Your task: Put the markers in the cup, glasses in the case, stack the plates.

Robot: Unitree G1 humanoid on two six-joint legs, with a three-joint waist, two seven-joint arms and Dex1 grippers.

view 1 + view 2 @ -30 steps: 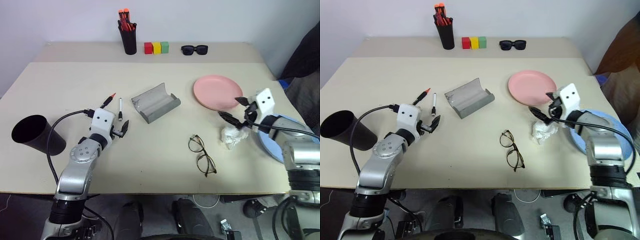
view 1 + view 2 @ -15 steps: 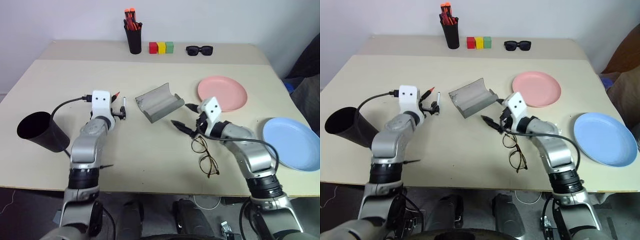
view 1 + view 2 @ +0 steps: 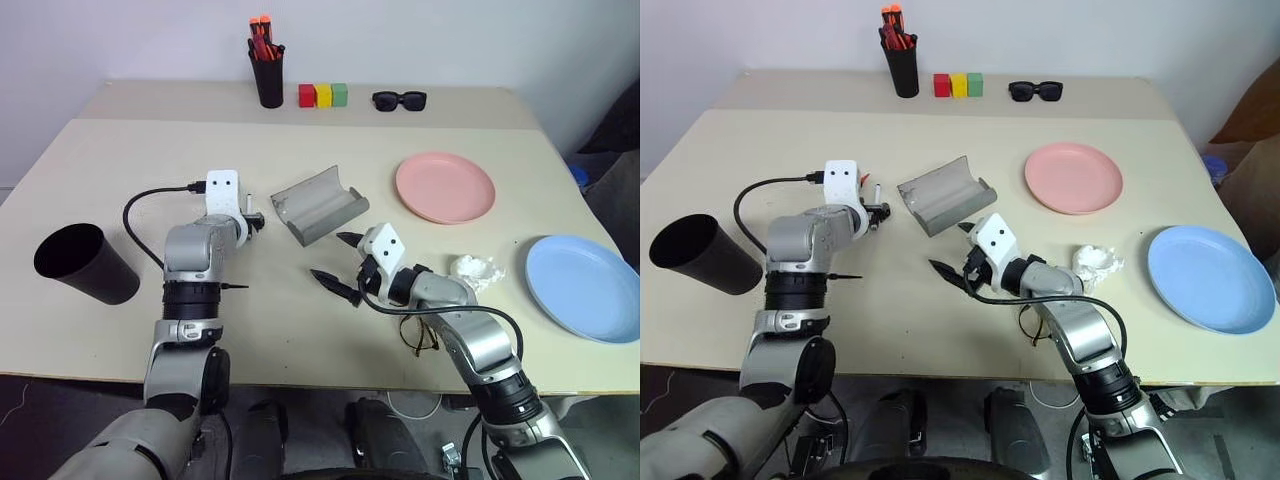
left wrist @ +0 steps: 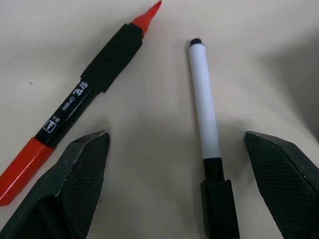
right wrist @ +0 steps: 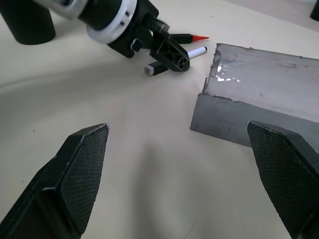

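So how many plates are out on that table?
2. The pink plate lies toward the far right of the table, beyond the open grey case. The light blue plate lies at the right edge, nearer the robot. They are apart, not stacked.

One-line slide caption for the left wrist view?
Open left gripper poised over the white marker, red marker alongside.

Glasses (image 3: 420,333) half behind right arm

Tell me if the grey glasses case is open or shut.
Open. The case lies on the table with its hollow side facing up; nothing shows inside where its interior is visible.
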